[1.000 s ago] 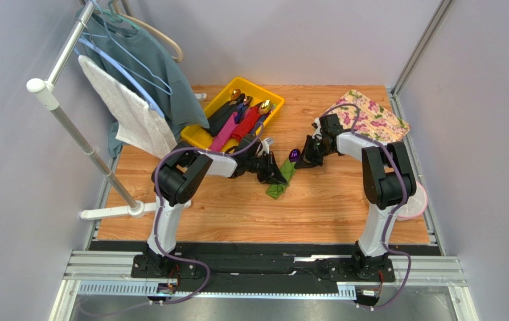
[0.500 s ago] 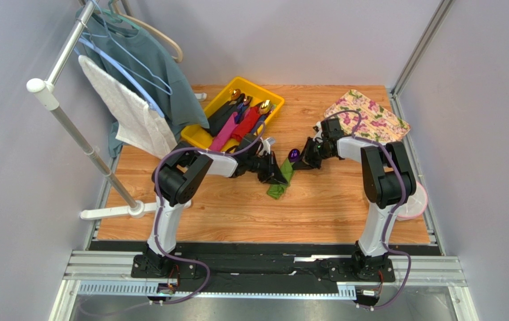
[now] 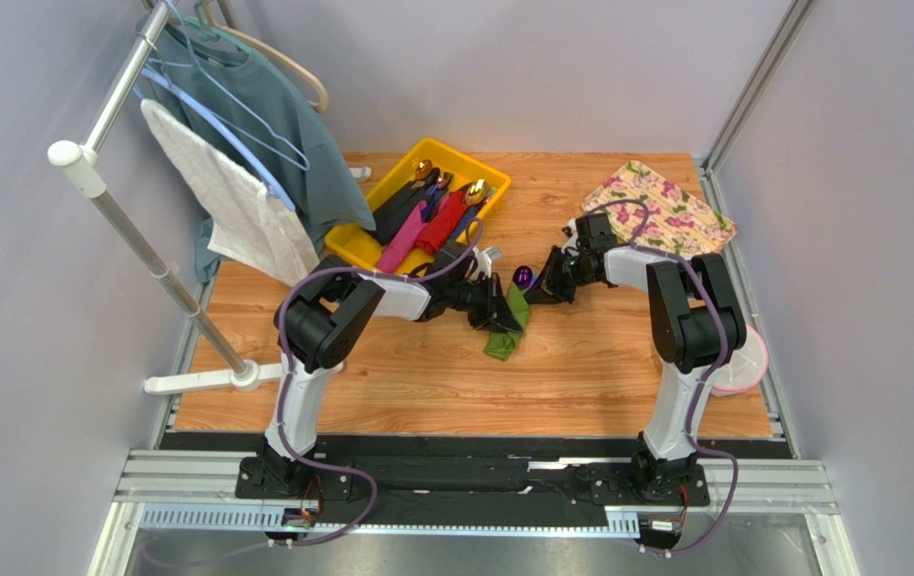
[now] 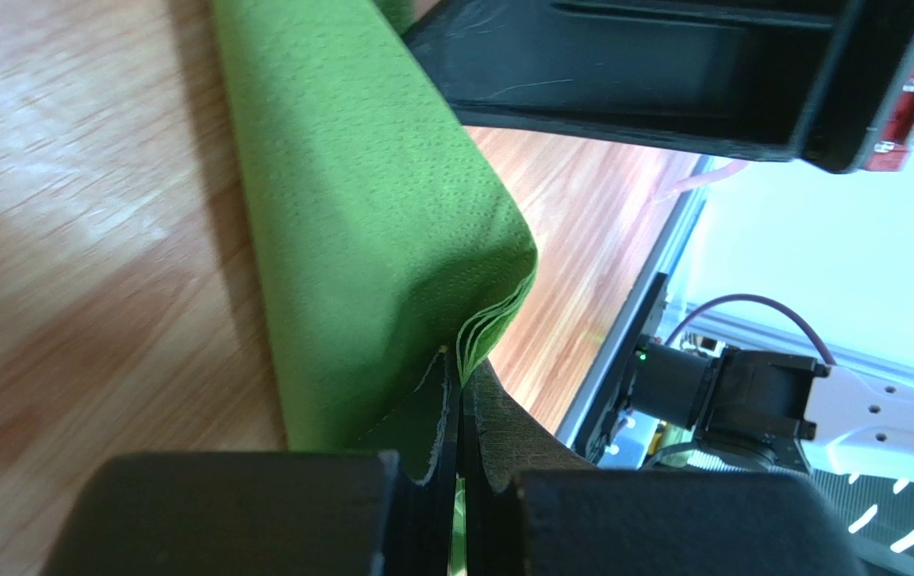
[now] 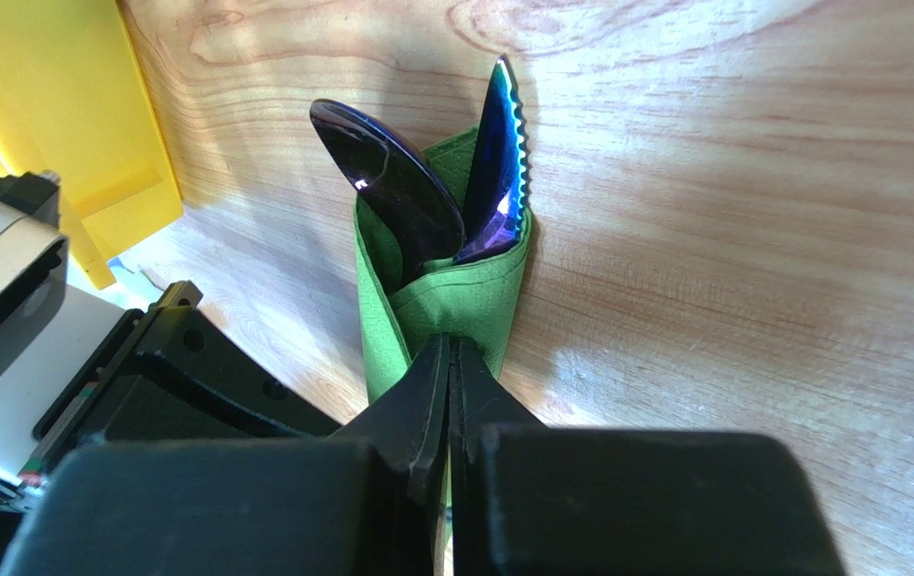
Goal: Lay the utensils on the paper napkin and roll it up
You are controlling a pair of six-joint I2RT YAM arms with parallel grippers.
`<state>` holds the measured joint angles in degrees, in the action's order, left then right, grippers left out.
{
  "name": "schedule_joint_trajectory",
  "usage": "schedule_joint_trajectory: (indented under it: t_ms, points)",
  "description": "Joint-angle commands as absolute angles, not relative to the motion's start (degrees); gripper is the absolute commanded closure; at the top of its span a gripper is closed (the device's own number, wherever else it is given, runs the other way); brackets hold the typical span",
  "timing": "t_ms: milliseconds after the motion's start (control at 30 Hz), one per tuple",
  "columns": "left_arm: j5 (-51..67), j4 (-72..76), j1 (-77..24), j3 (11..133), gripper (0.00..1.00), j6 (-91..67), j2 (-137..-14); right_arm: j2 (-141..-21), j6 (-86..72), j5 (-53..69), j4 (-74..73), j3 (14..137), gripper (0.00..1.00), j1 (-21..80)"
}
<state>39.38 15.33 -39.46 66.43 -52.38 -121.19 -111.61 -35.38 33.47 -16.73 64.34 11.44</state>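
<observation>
The green paper napkin [image 3: 506, 329] lies folded into a narrow roll at the table's middle. A dark iridescent spoon head [image 5: 385, 180] and a serrated knife blade [image 5: 496, 162] stick out of its far end. My left gripper [image 3: 505, 315] is shut on the napkin's layered edge [image 4: 492, 318]. My right gripper [image 3: 544, 292] is shut on a fold of the napkin [image 5: 462, 300] near the utensil heads. Several more utensils [image 3: 432, 216] rolled in pink, red, black and blue napkins lie in the yellow tray [image 3: 360, 244].
A clothes rack [image 3: 125, 180] with a teal shirt and white towel stands at the left. A cream floral mat [image 3: 666, 210] lies at the back right. A white and pink round object [image 3: 748, 360] sits at the right edge.
Both grippers have shifted slightly; the right gripper moved left toward the napkin's top end, and the napkin roll turned a little under the left gripper.
</observation>
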Motion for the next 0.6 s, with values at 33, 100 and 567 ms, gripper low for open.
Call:
schedule_joint_trajectory:
  t_ms: [33, 100, 567]
  points:
    - [41.9, 19.1, -40.4, 67.7, 1.00, -51.7, -121.6, -114.4, -34.1, 26.0, -17.9, 62.2, 1.00, 12.0]
    - [42.1, 18.1, -40.4, 68.0, 1.00, -51.3, -122.7, -114.5, -34.2, 26.2, -17.8, 62.3, 1.00, 12.0]
    - [43.0, 18.5, -40.2, 67.0, 0.61, -52.7, -126.8, -109.3, -29.4, 31.0, -25.3, 66.7, 0.89, 11.5]
